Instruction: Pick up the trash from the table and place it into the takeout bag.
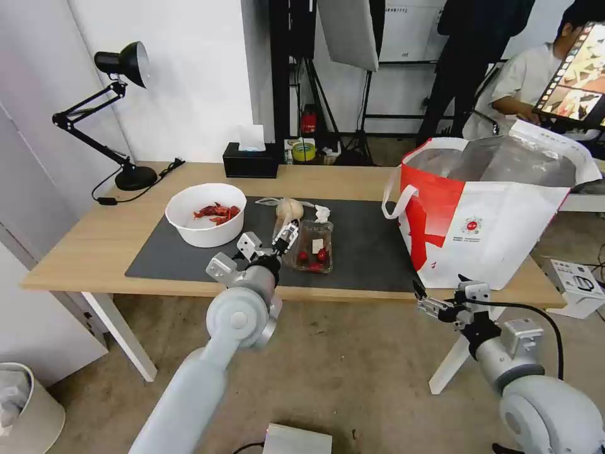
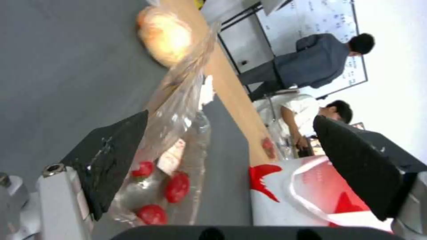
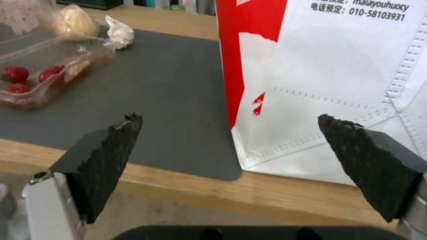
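Left gripper (image 1: pixel 285 238): jaws spread wide, empty, poised at the clamshell tray (image 1: pixel 312 247) on the table's mat (image 1: pixel 372 252), seemingly lined up to grasp it. Right gripper (image 1: pixel 425 301): wide apart, empty, idle below the takeout bag (image 1: pixel 498 221).

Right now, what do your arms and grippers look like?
Both arms are smooth light-grey tubes with rounded silver joints. A black cable loops over the right wrist. The left gripper and right gripper have silver metal bodies and black, wedge-shaped, textured fingers.
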Tool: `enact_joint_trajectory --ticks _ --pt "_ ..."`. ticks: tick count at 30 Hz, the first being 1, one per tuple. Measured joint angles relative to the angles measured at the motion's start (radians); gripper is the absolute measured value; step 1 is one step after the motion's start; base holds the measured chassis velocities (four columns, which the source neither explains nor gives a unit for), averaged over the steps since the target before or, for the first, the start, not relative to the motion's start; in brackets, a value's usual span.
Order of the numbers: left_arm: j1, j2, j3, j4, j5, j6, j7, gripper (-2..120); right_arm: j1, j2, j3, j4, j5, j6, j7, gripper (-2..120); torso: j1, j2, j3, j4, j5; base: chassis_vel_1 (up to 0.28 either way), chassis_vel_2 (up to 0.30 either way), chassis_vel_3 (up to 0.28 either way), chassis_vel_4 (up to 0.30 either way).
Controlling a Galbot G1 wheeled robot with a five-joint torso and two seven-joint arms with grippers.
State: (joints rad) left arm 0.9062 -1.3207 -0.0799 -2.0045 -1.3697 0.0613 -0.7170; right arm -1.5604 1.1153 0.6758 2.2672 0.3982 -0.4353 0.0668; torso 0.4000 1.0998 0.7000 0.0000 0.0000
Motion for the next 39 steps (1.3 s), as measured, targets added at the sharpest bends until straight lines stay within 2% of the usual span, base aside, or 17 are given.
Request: enact_joint_trajectory --ticks 7,15,20,21,24,25,26,28,29,32,33,36,37,39 --pt "-0.007 0.001 0.017 -0.004 0.000 0.004 0.045 100 -0.002 0.001 0.004 0.007 0.000 0.000 0.001 100 0.000 0.000 0.000 0.0000 0.0000 0.000 0.000 0.000 0.000" --pt "-0.015 -0.013 0.063 0.009 0.011 0.036 0.051 100 -0.014 0.000 0.017 0.015 0.002 0.001 0.001 100 0.000 0.000 0.000 -0.0001 0.0000 0.000 0.000 0.000 0.000" --pt "-0.016 0.002 0.104 0.017 0.115 0.092 0.055 100 -0.023 0.001 0.027 0.022 0.004 0.008 0.001 100 0.000 0.000 0.000 -0.0002 0.0000 0.000 0.000 0.000 0.000" --pt "-0.015 0.019 0.112 0.019 0.155 0.108 0.071 100 -0.028 0.002 0.032 0.025 0.006 0.017 0.001 100 0.000 0.000 0.000 0.0000 0.0000 0.000 0.000 0.000 0.000" --pt "-0.018 0.040 0.114 0.019 0.188 0.129 0.096 100 -0.037 0.002 0.039 0.030 0.007 0.024 0.001 100 0.000 0.000 0.000 0.0000 0.0000 0.000 0.000 0.000 0.000" --pt "-0.027 0.057 0.117 0.025 0.226 0.135 0.130 100 -0.043 0.002 0.043 0.031 0.008 0.027 0.001 100 0.000 0.000 0.000 0.0000 0.0000 0.000 0.000 0.000 0.000" --pt "-0.027 0.057 0.117 0.025 0.226 0.135 0.130 100 -0.043 0.002 0.043 0.031 0.008 0.027 0.001 100 0.000 0.000 0.000 0.0000 0.0000 0.000 0.000 0.000 0.000" --pt "-0.063 0.106 0.141 0.060 0.354 0.141 0.230 91 -0.055 0.002 0.049 0.036 0.009 0.037 0.001 100 0.000 0.000 0.000 -0.0002 0.0000 0.000 0.000 0.000 0.000" --pt "-0.063 0.106 0.141 0.060 0.354 0.141 0.230 91 -0.055 0.002 0.049 0.036 0.009 0.037 0.001 100 0.000 0.000 0.000 -0.0002 0.0000 0.000 0.000 0.000 0.000" --pt "-0.131 0.177 0.197 0.122 0.537 0.148 0.380 75 -0.054 0.000 0.051 0.043 0.039 0.048 0.009 100 0.000 0.000 0.000 -0.0001 0.0000 0.000 0.000 0.000 0.000" --pt "-0.131 0.177 0.197 0.122 0.537 0.148 0.380 75 -0.054 0.000 0.051 0.043 0.039 0.048 0.009 100 0.000 0.000 0.000 -0.0001 0.0000 0.000 0.000 0.000 0.000" --pt "-0.183 0.220 0.255 0.169 0.644 0.168 0.472 62 -0.034 -0.010 0.051 0.039 0.136 0.088 0.031 100 0.000 0.000 0.000 -0.0002 -0.0001 0.000 0.000 0.000 0.000" --pt "-0.183 0.220 0.255 0.169 0.644 0.168 0.472 62 -0.034 -0.010 0.051 0.039 0.136 0.088 0.031 100 0.000 0.000 0.000 -0.0002 -0.0001 0.000 0.000 0.000 0.000" --pt "-0.203 0.250 0.299 0.206 0.704 0.173 0.534 52 -0.015 -0.021 0.051 0.031 0.222 0.116 0.041 100 0.000 0.000 0.000 -0.0002 -0.0001 0.000 0.000 0.000 0.000"
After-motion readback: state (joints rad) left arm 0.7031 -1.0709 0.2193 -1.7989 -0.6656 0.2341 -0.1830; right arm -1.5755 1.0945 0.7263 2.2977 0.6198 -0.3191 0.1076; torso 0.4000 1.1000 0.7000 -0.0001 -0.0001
